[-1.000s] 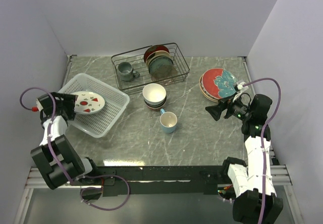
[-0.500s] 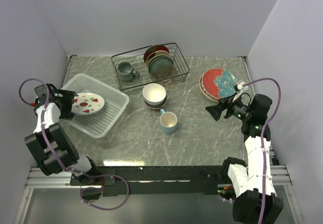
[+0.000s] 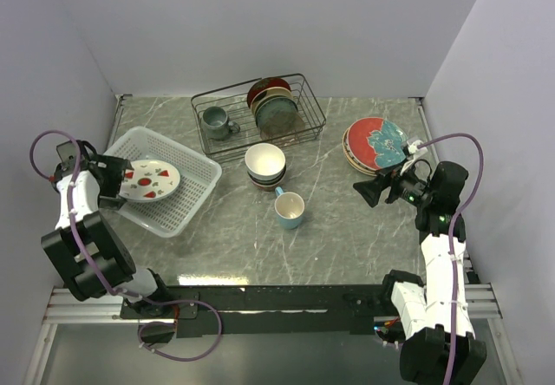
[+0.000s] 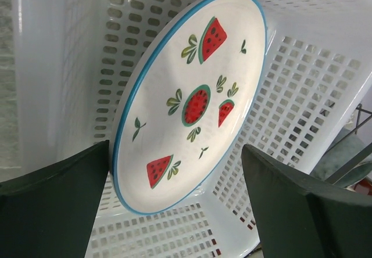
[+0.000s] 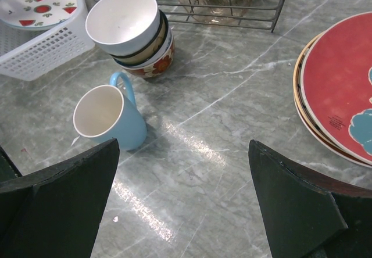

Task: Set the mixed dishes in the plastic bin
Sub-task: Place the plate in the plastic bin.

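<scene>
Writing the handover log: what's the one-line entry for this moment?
left gripper open at watermelon plate | plate in plastic bin | right gripper open over table | bowls, light blue mug, plate stack on table

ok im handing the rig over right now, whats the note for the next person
Left end effector: open, at the near-left side of the plastic bin, holding nothing.
Right end effector: open and empty, above the table near the plate stack.
Done: the watermelon plate lies inside the bin.
Left: the stacked bowls and the light blue mug at mid-table, and the plate stack at far right with the red and teal plate on top.
The wire rack and its contents are not part of the job.
</scene>
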{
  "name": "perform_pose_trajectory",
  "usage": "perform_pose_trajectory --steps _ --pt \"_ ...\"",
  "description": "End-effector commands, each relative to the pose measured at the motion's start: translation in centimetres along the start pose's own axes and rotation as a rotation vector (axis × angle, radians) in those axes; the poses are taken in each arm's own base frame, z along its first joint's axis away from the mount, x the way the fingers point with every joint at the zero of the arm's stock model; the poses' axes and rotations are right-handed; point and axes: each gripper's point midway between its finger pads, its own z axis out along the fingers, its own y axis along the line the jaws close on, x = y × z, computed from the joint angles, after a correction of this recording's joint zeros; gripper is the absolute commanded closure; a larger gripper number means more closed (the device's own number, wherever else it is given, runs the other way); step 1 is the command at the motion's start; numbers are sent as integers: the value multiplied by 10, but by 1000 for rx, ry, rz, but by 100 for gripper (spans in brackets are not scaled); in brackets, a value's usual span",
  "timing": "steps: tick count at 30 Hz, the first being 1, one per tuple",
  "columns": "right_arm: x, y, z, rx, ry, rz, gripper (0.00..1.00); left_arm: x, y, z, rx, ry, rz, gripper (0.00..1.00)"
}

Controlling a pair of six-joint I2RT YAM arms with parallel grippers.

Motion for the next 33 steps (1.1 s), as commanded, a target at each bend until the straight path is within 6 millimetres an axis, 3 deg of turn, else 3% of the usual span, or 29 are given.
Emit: perform_pose_trajectory --steps 1,19,33 --pt "-26 2 -5 13 -49 -79 0 -10 -12 -22 29 -40 20 2" --pt "-28 4 -7 13 -54 -86 0 -6 -13 -37 51 -46 17 1" --pt "-30 3 -8 25 -58 -101 0 7 -33 -55 211 -11 114 2"
